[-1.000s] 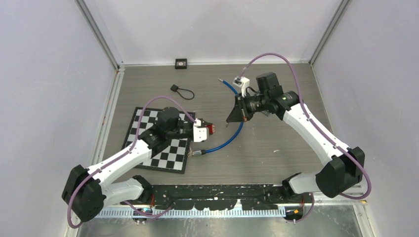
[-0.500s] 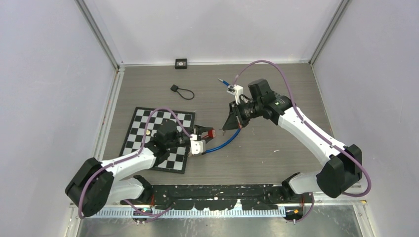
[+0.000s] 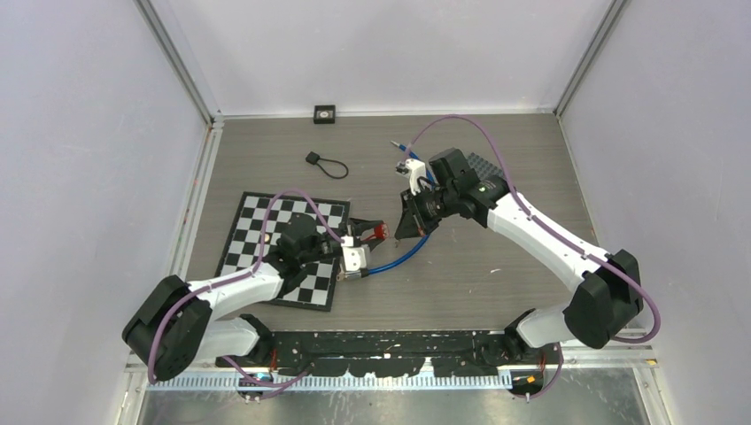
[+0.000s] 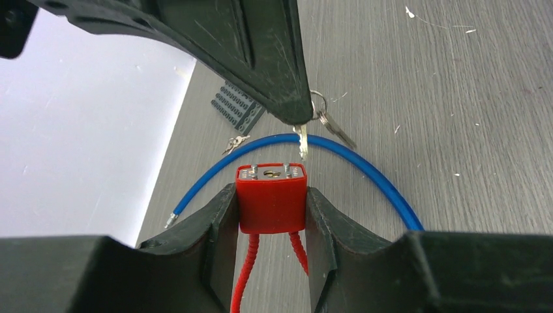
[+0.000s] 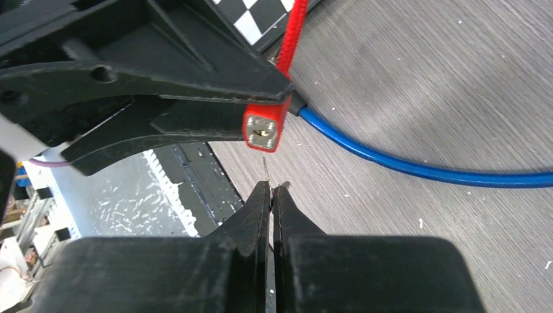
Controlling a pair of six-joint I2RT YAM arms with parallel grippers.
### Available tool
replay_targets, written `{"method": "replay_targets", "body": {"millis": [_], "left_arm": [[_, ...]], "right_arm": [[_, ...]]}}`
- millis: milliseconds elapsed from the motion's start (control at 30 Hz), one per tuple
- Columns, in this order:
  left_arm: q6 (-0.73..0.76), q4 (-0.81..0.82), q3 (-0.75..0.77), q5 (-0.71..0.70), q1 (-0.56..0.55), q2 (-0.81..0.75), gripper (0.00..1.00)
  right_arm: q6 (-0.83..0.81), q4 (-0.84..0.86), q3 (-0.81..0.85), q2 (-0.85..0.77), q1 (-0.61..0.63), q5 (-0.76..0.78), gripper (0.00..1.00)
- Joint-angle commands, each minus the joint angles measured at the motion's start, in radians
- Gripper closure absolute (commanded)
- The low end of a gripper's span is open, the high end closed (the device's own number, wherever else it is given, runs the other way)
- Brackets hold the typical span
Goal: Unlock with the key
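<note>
A red padlock (image 4: 270, 202) with a red cable shackle is clamped between my left gripper's (image 4: 270, 195) jaws, keyhole face pointing away from the wrist. My right gripper (image 5: 272, 187) is shut on a small silver key (image 5: 265, 168). The blade sticks out of its tips and points at the padlock's keyhole face (image 5: 263, 130), a short gap away. In the left wrist view the key (image 4: 302, 142) hangs just above the lock's top, with a ring and a second key (image 4: 336, 129) behind it. From above, the left gripper (image 3: 372, 230) and right gripper (image 3: 401, 234) meet mid-table.
A blue cable (image 3: 403, 257) curves across the table beneath both grippers. A checkerboard mat (image 3: 266, 235) lies under the left arm. A black tag with a loop (image 3: 323, 162) and a small black box (image 3: 325, 113) sit at the back. A grey studded plate (image 4: 236, 107) lies beyond.
My right gripper has swung left and down with the key, closing in on the padlock. The left gripper has stayed almost in place and turned the padlock slightly to face it.
</note>
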Motion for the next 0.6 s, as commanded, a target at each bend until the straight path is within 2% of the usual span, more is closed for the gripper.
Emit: {"method": "replay_targets", "body": {"millis": [0,567], "left_arm": [[-0.029,0.094,0.006,0.0,0.0,-0.001,1.0],[-0.013,0.063,0.007,0.013,0.0,0.013,1.0]], "right_arm": [[-0.011,0.026,0.041,0.01,0.021,0.086,1.0],[-0.037,-0.005,0.076,-0.018,0.023,0.048,1.0]]}}
